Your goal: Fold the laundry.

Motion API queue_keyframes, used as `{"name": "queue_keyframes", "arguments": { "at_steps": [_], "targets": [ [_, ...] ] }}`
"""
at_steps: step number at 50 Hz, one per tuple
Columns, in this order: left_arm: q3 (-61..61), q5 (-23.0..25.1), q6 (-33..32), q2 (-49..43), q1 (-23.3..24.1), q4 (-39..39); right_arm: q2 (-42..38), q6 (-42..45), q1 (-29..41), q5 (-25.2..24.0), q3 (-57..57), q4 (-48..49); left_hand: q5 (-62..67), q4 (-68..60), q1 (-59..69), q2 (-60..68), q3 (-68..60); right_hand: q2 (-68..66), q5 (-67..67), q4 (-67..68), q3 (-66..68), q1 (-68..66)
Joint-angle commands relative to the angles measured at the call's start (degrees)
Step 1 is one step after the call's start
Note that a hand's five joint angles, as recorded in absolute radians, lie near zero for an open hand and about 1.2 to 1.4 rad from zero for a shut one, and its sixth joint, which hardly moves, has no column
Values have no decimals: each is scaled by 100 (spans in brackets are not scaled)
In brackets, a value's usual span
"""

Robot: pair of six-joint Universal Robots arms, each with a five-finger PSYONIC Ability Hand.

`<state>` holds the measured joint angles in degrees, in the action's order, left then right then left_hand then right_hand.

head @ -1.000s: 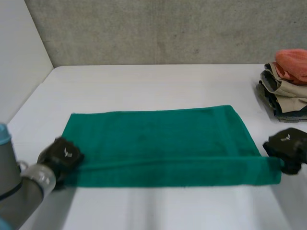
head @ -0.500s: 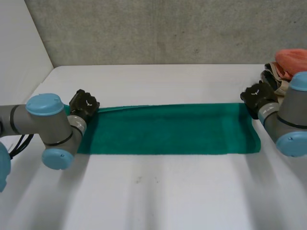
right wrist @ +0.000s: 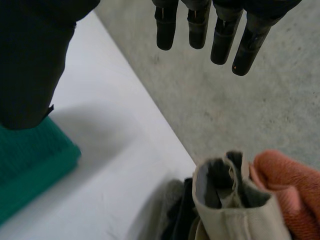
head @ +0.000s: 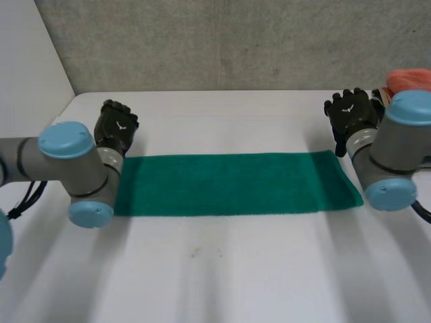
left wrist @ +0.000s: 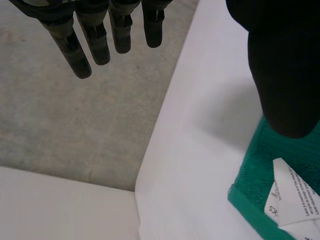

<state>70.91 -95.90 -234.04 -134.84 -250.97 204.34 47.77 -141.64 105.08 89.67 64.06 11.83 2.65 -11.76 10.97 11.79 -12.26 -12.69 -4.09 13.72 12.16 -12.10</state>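
Towel [head: 232, 184] in a long green strip mid-frame, left hand [head: 116, 129] at middle left, right hand [head: 350, 113] at upper right, both with fingers straight, holding nothing.

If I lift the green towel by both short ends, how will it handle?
The green towel will probably sag in the middle: it lies limp and flat on the table. Its napped terry surface should grip rather than slip. The stacked edge beside the right hand suggests layers that may part unless pinched together.
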Motion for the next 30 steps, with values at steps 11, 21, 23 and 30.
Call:
{"name": "queue_keyframes", "arguments": {
  "at_steps": [11,21,23,30],
  "targets": [
    [2155,668,1466,1883,-382,-158,1473,-655,-1033,-1752,2409,-1158,-265,176,-97,-179,226,-1151,-1011,1048,1205,-1211],
    [2085,748,1563,1734,-796,-167,857,-602,-1130,-1787,2463,-586,-265,176,-97,-179,226,-2480,-2340,2377,2534,-2540],
    [2058,748,1563,1698,-831,-175,761,-602,-1121,-1787,2428,-542,-265,176,-97,-179,226,-2731,-2592,2628,2785,-2791],
    [2032,730,1581,1672,-840,-167,523,-514,-1112,-1769,2348,-164,-265,176,-97,-179,226,-6592,-6452,6489,6645,-6651]
  ]
}}
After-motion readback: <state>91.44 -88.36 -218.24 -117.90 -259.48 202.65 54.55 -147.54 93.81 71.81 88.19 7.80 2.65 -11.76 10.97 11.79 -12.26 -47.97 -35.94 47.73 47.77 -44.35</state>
